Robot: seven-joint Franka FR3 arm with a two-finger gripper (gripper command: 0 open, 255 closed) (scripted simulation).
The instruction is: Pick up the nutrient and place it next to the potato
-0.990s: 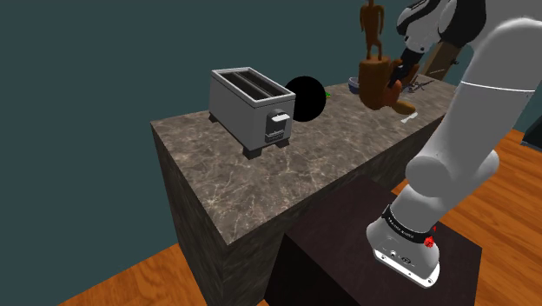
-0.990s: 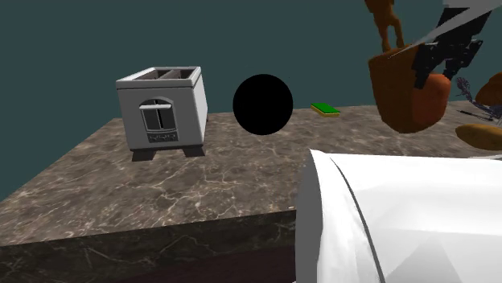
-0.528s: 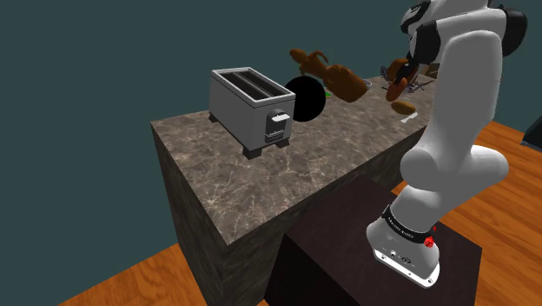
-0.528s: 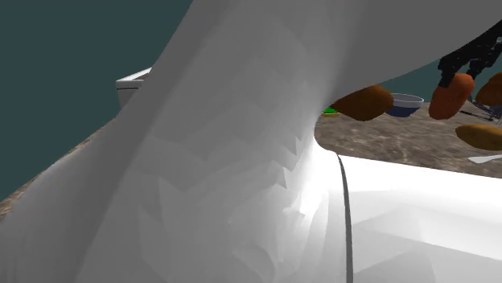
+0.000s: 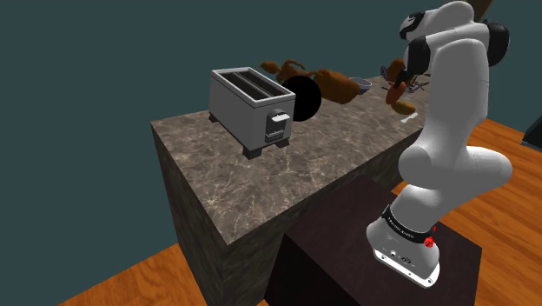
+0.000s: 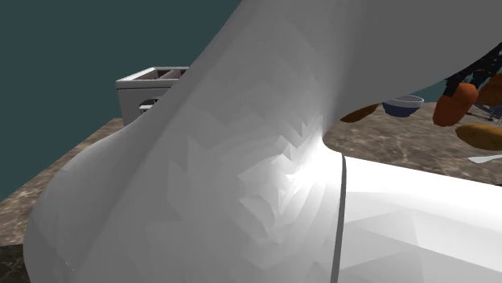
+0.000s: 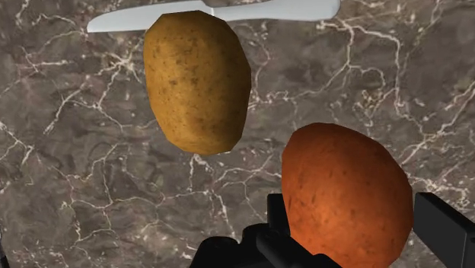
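Shoulder view, L to R along the table: toaster, black ball, a brown figure lying on its side, a small bowl. Then comes the end effector at the far end, w/ the potato right under it in the picture.

Pick-up: done. In the wrist view the fingers are clamped on either side of the nutrient, an orange-red egg-shaped lump.

Carry: as good as done. The nutrient is just beside the potato w/ a narrow strip of marble btw them, not touching. A white utensil lies on the potato's far side.

Left to do: set down & let go. In the second exterior view the nutrient seems to hang a little above the table, but the arm blocks much of that view, so height is hard to call. Next, probably: lower, release, back off w/o nudging the potato. I'd put the task most of the way thru.
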